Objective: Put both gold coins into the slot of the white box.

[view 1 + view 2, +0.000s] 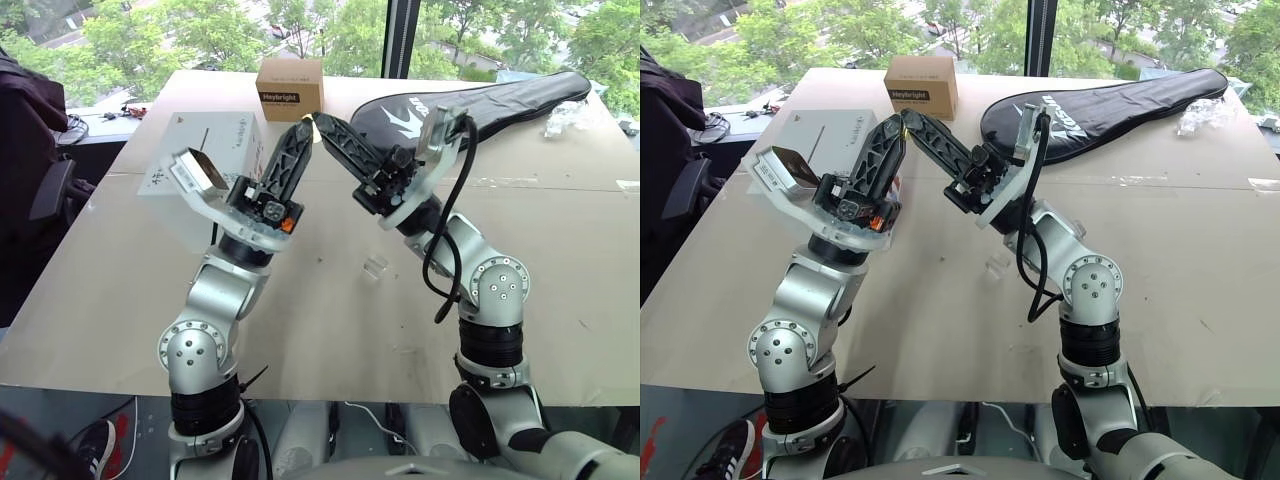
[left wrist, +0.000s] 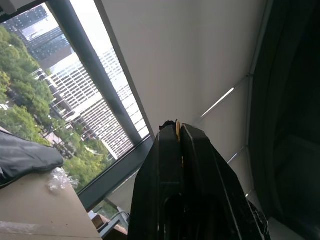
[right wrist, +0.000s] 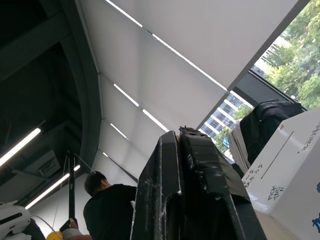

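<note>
The big beige table has open room near the robot. The white cube-like box stands on it behind the left arm, its slot facing up. No coin is seen going in yet. The left gripper, fingers pressed together, pinches one thin gold coin raised above the table; the right gripper, shut and seemingly empty, meets it tip to tip. The other coin I cannot find

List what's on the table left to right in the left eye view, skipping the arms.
white box → brown cardboard box → small clear plastic piece → black racket-shaped bag → crumpled clear plastic at the far right edge.
</note>
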`<state>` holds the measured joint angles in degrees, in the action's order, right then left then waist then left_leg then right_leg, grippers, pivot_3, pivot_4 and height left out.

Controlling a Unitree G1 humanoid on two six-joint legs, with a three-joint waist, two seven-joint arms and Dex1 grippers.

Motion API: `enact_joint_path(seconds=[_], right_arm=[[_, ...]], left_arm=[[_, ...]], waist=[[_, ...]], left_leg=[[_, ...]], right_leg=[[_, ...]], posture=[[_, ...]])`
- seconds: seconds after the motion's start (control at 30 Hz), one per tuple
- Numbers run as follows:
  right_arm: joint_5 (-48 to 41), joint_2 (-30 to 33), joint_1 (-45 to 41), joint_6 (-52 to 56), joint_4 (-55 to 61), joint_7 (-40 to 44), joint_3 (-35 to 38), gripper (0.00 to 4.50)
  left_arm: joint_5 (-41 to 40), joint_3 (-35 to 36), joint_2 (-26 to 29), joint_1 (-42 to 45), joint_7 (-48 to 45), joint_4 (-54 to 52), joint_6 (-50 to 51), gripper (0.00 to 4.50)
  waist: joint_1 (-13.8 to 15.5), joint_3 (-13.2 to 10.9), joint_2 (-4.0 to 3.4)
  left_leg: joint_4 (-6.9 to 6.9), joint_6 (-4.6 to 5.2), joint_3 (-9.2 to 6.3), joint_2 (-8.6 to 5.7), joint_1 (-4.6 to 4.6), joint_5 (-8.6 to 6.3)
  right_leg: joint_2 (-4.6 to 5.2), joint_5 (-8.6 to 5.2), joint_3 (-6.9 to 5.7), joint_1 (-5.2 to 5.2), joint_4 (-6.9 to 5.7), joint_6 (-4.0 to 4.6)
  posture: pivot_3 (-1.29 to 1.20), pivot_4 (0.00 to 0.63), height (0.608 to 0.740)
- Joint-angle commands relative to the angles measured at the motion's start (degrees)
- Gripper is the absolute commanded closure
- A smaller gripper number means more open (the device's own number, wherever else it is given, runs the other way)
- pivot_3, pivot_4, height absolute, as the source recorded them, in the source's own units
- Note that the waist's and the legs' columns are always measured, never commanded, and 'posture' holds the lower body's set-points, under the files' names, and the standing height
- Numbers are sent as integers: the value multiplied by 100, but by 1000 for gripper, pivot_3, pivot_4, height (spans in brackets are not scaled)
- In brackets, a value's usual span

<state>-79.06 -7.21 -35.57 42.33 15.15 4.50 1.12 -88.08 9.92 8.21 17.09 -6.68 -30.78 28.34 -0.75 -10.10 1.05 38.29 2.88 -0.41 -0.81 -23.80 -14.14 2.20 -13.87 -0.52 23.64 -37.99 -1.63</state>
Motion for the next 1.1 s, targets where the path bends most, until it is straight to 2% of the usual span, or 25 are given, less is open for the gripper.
enact_joint_path(seconds=[0.03,0.13,0.2,0.27,0.33,0.47,0.57,0.73,1.1], right_arm=[[-116,2,-166,-23,240,118,-19,3886],[104,85,-184,-148,237,91,52,2752],[524,369,-194,-300,89,155,211,1835],[732,643,-226,-388,-40,315,370,1835],[1004,1082,-277,-437,6,851,395,1835],[2500,2460,-386,-910,15,2365,-66,1835],[3185,3133,-435,-1312,-18,3475,-394,1835],[3800,3676,-526,-1589,-78,4507,-682,1835],[4179,3575,-465,-1658,-97,4806,-603,1835]], left_arm=[[-8,-24,30,64,-73,-182,-78,4500],[214,153,127,175,50,-127,-216,4500],[615,403,410,404,330,-49,-345,4500],[1086,531,776,661,820,144,-286,4500],[2042,473,1330,924,1311,339,-93,4500],[3785,89,2713,1190,1865,377,652,4500],[4603,-31,3343,1067,2038,365,1146,4500],[4907,337,3349,964,2395,399,1941,4500],[5020,571,2674,1315,2224,491,2753,4500]], waist=[[0,0,0],[-1,0,0],[2,0,0],[22,0,0],[41,-1,0],[12,-5,-2],[-13,-7,-3],[4,-8,-1],[107,-7,1]], left_leg=[[0,0,0,0,0,0],[0,0,0,0,0,0],[0,0,-1,0,0,0],[0,0,-3,0,0,0],[2,0,-4,-2,-1,0],[0,2,9,-5,-1,-1],[-10,1,15,-1,0,-1],[-26,-19,4,16,-1,9],[-21,-31,0,-1,-2,14]], right_leg=[[0,0,0,0,0,0],[1,0,0,0,0,0],[0,0,-1,0,0,0],[-5,0,-3,-1,-1,0],[-7,0,-3,-2,1,0],[-13,0,-6,2,6,-3],[-15,-2,-3,8,8,-5],[9,-3,6,14,14,-4],[47,0,-5,8,12,-3]], posture=[[0,150,740],[0,150,740],[0,150,740],[0,150,740],[0,150,740],[0,150,740],[0,150,740],[0,150,740],[0,150,740]])
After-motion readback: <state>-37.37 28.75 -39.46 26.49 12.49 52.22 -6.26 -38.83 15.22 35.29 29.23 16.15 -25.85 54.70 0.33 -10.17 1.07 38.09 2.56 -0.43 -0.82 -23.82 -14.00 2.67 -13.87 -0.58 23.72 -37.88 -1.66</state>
